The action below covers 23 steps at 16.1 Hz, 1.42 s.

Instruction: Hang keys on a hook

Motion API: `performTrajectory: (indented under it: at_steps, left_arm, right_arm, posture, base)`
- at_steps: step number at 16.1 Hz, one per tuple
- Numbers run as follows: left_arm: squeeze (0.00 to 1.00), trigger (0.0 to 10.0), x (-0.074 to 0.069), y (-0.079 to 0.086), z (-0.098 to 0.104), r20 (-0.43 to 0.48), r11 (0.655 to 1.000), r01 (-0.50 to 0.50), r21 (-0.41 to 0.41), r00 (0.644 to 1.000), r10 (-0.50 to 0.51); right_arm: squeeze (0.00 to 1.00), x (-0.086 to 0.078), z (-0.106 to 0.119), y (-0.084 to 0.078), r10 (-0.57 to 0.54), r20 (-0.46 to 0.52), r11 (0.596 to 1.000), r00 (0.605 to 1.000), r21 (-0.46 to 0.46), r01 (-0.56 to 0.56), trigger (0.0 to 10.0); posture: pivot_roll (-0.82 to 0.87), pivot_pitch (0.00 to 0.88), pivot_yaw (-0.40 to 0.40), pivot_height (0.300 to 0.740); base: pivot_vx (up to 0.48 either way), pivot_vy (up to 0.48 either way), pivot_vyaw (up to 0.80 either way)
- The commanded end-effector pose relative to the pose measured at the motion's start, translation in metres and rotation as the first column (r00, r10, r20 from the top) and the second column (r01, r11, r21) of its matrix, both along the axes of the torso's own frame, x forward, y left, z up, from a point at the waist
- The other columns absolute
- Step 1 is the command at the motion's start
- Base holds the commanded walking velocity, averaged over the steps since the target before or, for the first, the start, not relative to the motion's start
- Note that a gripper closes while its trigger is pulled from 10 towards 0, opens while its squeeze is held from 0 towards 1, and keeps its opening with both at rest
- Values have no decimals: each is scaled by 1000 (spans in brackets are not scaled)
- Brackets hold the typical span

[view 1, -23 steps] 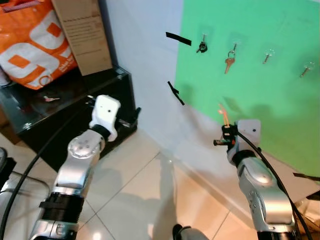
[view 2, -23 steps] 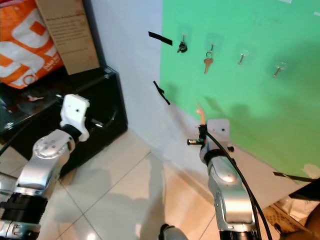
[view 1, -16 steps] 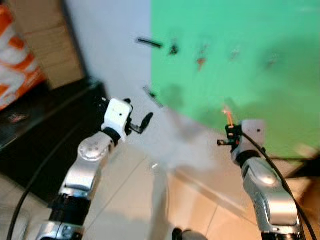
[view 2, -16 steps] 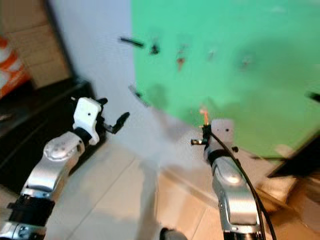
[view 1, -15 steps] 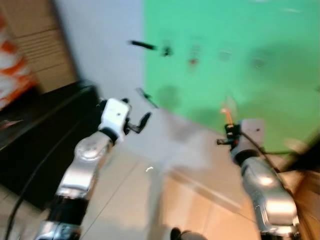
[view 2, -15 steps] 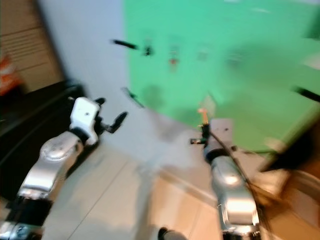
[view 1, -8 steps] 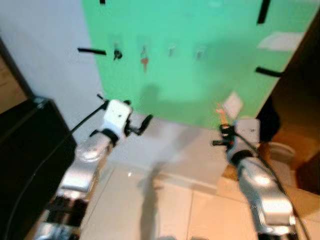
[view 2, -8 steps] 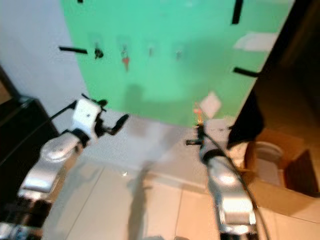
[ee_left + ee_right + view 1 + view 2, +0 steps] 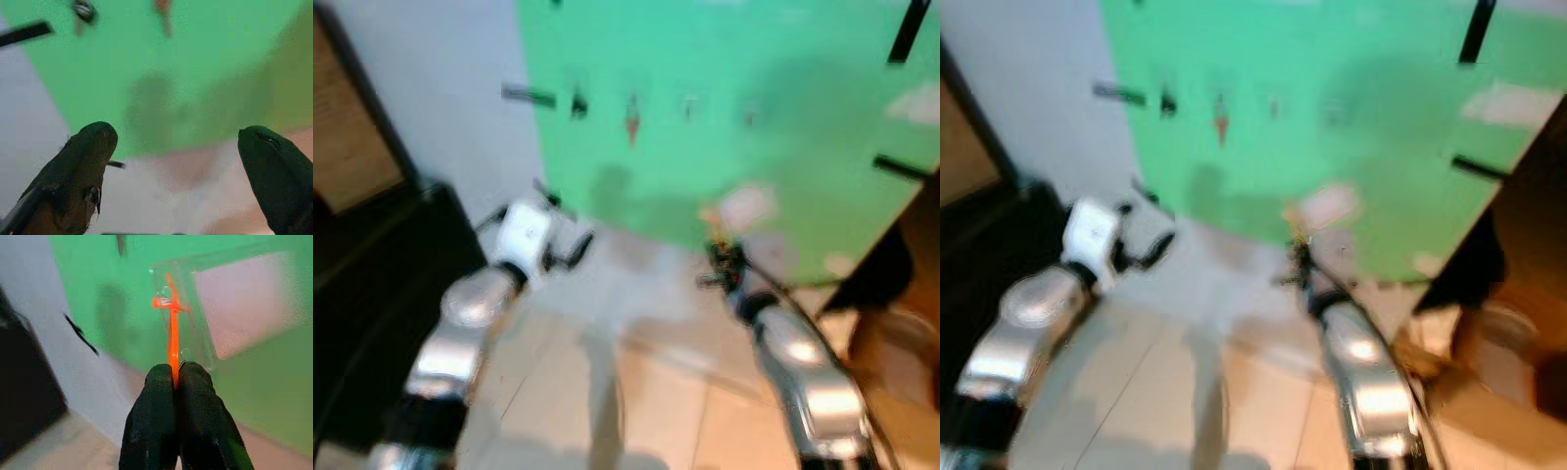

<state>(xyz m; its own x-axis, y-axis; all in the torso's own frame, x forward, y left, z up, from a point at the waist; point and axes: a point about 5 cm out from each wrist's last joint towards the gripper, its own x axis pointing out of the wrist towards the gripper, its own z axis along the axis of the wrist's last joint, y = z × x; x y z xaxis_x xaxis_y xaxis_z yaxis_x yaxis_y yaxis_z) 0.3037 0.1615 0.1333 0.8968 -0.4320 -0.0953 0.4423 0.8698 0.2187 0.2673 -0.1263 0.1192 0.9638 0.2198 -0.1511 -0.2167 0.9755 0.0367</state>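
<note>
Head views blurred. Right gripper (image 9: 174, 377) clenched on orange tag (image 9: 171, 340); left gripper (image 9: 178, 152) spread, empty.

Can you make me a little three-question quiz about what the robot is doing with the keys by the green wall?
1. True or false: the right tool is pinching a thin orange tag.
2. The left tool is: A) open and holding nothing, B) shut on a key, C) holding a cup.
3. Fill in: the keys already hanging, like the reddish key, are up on the ____ board.

Key: 1 true; 2 A; 3 green.
</note>
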Motion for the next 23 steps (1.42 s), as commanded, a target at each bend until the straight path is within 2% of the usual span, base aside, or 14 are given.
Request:
performTrajectory:
  at_steps: [1, 6, 8, 9, 10, 13, 15, 17, 21, 23]
  left_arm:
    - [0, 10000, 2, -13, 8, 28, 999, 53, -12, 998, -53]
    - [0, 10000, 2, -17, 7, 18, 996, 88, -3, 996, -88]
    - [0, 10000, 1, -18, 7, 15, 995, 99, -1, 995, -99]
    - [0, 10000, -2, -18, 6, 4, 991, 130, -12, 992, -130]
    - [0, 10000, -3, -18, 6, -1, 990, 142, -12, 990, -142]
    - [0, 10000, -9, -17, 8, -25, 964, 267, 5, 963, -267]
    - [0, 10000, -12, -14, 10, -34, 951, 309, 17, 951, -308]
    - [0, 10000, -20, -12, 11, -67, 922, 388, 23, 920, -385]
    - [0, 10000, -23, -9, 12, -73, 910, 414, 14, 908, -412]
    - [0, 10000, -24, -7, 13, -77, 906, 423, 16, 904, -420]
  right_arm:
    - [0, 1, 1, -15, -53, 11, 998, 999, -23, 54, 10000]
    - [0, -3, 2, -14, -11, 11, 1000, 1000, -17, 11, 10000]
    - [0, -6, 3, -11, 49, 13, 999, 999, -9, -49, 10000]
    - [0, -11, 8, -7, 153, 19, 988, 988, -1, -153, 10000]
    - [0, -12, 10, -7, 180, 24, 984, 983, -4, -180, 10000]
    - [0, -14, 27, -3, 306, 57, 952, 950, -7, -306, 10000]
    - [0, -15, 32, 0, 360, 60, 933, 931, -16, -360, 10000]
    - [0, -11, 40, 1, 396, 71, 918, 915, -34, -395, 10000]
    - [0, 4, 55, 4, 418, 101, 908, 903, -22, -418, 10000]
    - [0, 12, 59, 7, 433, 72, 900, 898, 24, -436, 10000]
  posture:
    - [-61, 0, 39, 740]
    - [-78, 0, 56, 740]
    - [-74, 0, 52, 740]
    - [-74, 0, 50, 740]
    - [-74, 0, 50, 740]
    - [-79, 0, 45, 740]
    - [-80, 0, 45, 740]
    - [-73, 0, 38, 740]
    - [-65, 0, 43, 740]
    - [-69, 0, 52, 740]
  base:
    - [401, 0, 0]
    - [403, 0, 0]
    - [398, 0, 0]
    - [0, 0, 0]
    - [0, 0, 0]
    - [0, 0, 0]
    - [0, 0, 0]
    - [0, 0, 0]
    - [0, 0, 0]
    - [0, 0, 0]
